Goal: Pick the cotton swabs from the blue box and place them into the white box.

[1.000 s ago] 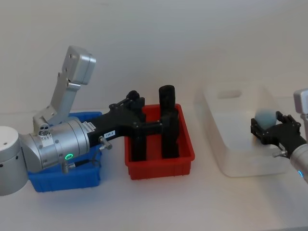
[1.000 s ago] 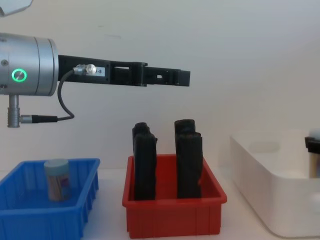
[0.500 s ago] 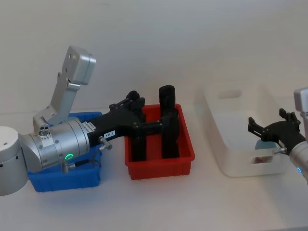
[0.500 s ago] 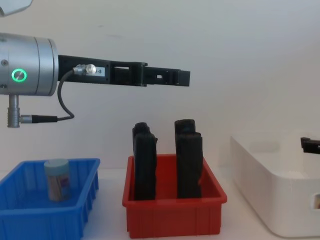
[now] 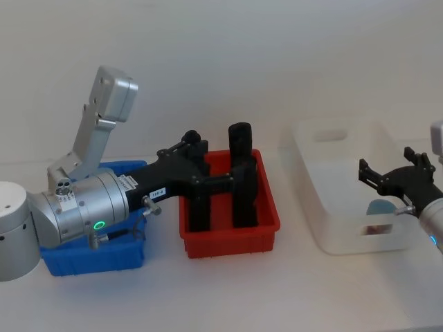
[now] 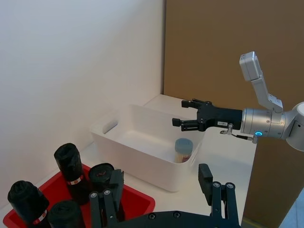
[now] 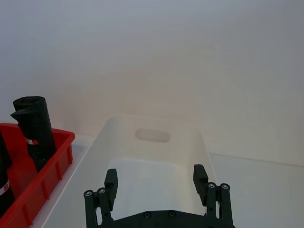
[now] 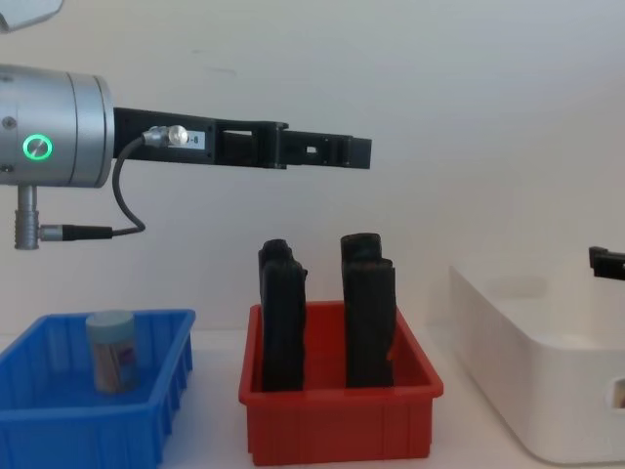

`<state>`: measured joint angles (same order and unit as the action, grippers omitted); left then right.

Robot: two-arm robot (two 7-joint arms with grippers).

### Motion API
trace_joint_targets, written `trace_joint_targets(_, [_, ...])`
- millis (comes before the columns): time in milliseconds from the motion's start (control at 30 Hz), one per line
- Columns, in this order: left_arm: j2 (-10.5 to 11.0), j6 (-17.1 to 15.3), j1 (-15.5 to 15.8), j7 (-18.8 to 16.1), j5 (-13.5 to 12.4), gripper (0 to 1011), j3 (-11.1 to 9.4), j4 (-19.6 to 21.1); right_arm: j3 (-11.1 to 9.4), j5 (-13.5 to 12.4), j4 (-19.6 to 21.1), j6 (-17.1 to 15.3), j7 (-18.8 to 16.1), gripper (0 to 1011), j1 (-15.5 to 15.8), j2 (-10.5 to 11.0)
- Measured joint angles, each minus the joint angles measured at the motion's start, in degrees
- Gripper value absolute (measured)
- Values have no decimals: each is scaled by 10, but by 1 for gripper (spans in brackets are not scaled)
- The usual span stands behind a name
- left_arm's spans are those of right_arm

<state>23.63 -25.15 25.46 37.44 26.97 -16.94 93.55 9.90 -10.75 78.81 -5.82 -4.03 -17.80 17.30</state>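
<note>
The right gripper point(image 5: 387, 167) hangs above the front right corner of the white box point(image 5: 325, 228). Its fingers point(image 7: 112, 179) are spread wide and hold nothing. One jar of cotton swabs point(image 6: 183, 149) stands upright on the floor of the white box, close to that same corner, directly below the gripper and clear of it. A second jar of cotton swabs point(image 8: 111, 350) stands upright in the blue box point(image 8: 146, 430), which sits toward the left end of the table point(image 5: 228, 297).

The left gripper point(image 8: 356, 153) is held level, high above the red bin point(image 5: 228, 238) that stands between the two boxes. Its fingers point(image 6: 205, 176) are apart and empty. Tall black rolls point(image 5: 240, 138) stand upright in the red bin.
</note>
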Motion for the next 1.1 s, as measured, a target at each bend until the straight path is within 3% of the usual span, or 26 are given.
trace_joint_targets(700, [0, 1, -1, -1, -1, 1004, 0, 0, -2, -5, 11, 7, 1, 1001, 5, 1])
trace_joint_targets(867, [-1, 10, -5, -15, -6, 1004, -4, 0, 0, -8, 24, 9, 1, 1001, 16, 2])
trace_joint_targets(1100, [-3, 44, -22, -66, -27, 1004, -17, 0, 7, -19, 67, 15, 1, 1002, 53, 6])
